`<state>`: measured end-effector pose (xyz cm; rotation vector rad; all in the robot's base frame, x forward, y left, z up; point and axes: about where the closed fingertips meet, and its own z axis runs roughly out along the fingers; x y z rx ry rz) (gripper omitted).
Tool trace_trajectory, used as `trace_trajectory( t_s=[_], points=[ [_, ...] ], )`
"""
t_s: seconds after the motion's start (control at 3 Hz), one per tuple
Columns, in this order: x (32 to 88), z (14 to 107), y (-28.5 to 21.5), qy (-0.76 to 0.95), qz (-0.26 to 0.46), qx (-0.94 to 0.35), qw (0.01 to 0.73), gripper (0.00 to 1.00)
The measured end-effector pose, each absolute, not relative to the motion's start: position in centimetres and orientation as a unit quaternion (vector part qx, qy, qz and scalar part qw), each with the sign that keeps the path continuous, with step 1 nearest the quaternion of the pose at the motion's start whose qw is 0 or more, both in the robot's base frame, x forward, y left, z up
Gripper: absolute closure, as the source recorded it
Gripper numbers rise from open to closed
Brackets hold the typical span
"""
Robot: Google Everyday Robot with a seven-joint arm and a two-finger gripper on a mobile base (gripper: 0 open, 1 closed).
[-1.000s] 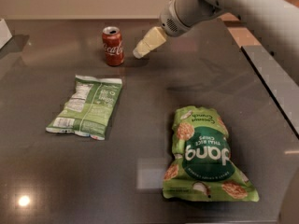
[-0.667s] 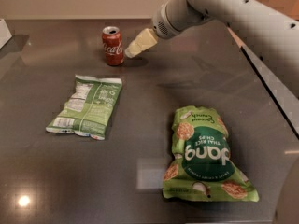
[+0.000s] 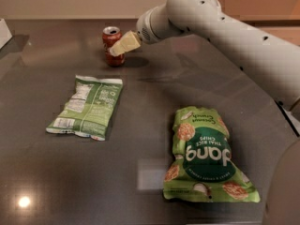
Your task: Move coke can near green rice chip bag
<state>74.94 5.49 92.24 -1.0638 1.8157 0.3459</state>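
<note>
The coke can (image 3: 110,37) stands upright at the back left of the dark table (image 3: 154,93). My gripper (image 3: 123,45) reaches in from the right on the white arm (image 3: 225,32) and sits right at the can, overlapping its right side in the camera view. The green rice chip bag (image 3: 206,156) lies flat at the front right, far from the can, with its "dang" lettering upside down to me.
A flatter pale green-and-white bag (image 3: 86,107) with a nutrition label lies at the left middle, in front of the can. A white object (image 3: 3,32) shows at the far left edge. The table's right edge runs under my arm.
My gripper has moved left toward the coke can and now overlaps it. The can and both bags have not moved.
</note>
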Motion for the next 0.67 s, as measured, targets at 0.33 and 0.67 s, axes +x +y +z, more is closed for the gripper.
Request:
trace_trajectory(
  t_s=[0.33, 0.67],
  points=[
    [76.2, 91.7, 7.1, 0.740, 0.157, -0.428, 0.495, 0.00],
    [77.1, 91.5, 8.9, 0.733, 0.177, -0.427, 0.500, 0.00]
  ],
)
